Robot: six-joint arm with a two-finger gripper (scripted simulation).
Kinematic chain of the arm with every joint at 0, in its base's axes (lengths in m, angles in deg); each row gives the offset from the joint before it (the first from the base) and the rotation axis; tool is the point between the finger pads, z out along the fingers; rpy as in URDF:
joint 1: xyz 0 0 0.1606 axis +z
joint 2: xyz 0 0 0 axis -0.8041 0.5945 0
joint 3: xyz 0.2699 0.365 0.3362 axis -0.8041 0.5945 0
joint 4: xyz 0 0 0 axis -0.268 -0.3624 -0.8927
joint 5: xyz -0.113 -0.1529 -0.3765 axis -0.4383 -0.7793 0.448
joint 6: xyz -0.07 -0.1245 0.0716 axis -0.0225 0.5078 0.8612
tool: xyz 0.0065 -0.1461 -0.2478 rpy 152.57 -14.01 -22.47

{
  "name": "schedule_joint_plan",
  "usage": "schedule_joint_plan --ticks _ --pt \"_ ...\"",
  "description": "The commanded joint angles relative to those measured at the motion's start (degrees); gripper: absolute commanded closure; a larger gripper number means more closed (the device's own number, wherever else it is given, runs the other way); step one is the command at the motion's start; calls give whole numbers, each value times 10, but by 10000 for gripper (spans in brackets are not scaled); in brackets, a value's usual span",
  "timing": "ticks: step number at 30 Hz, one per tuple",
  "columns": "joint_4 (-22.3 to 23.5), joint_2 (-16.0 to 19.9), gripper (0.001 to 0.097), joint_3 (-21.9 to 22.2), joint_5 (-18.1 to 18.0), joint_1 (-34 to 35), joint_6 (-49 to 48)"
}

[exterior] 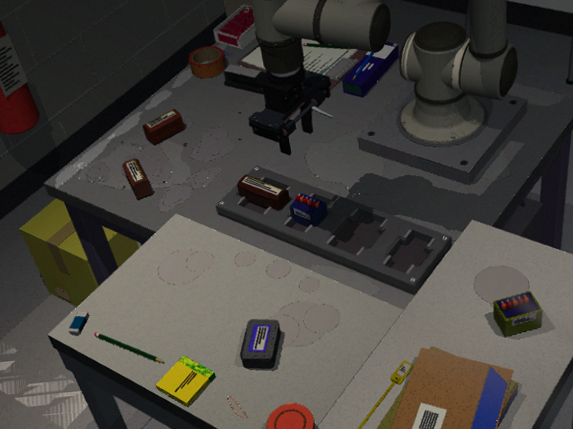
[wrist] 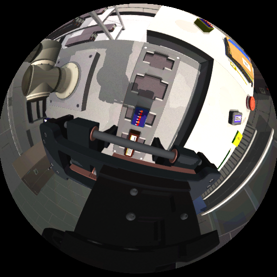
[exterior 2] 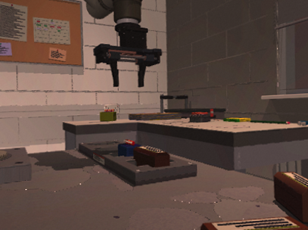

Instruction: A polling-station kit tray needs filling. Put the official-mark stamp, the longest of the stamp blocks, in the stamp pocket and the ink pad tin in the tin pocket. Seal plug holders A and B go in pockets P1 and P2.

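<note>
On the dark table, the kit tray (exterior: pixel 334 227) holds a long brown stamp block (exterior: pixel 263 191) in its end pocket. A blue seal plug holder (exterior: pixel 308 208) sits in the pocket beside it. The other two pockets hold nothing. Two shorter brown stamp blocks (exterior: pixel 163 126) (exterior: pixel 138 177) lie on the table's left part. The dark ink pad tin (exterior: pixel 260 342) lies on the light front table. An olive plug holder (exterior: pixel 517 312) stands on the right light table. My gripper (exterior: pixel 292 135) hangs high above the table behind the tray's stamp end. It is open and holds nothing.
Behind the work lie a tape roll (exterior: pixel 206 61), a red tray (exterior: pixel 236 25), papers and a blue box (exterior: pixel 370 69). The arm's base (exterior: pixel 442 115) stands to the right. The front table carries a pencil (exterior: pixel 129 347), a yellow pad (exterior: pixel 185 379) and a red button (exterior: pixel 290 427).
</note>
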Motion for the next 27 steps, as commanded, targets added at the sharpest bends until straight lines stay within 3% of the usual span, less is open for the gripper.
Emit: schedule_joint_plan --ticks 1,19,27 --pt "0 0 213 -1 0 0 0" --pt "0 3 213 -5 0 2 -8" --pt "0 44 213 -53 -8 20 -96"
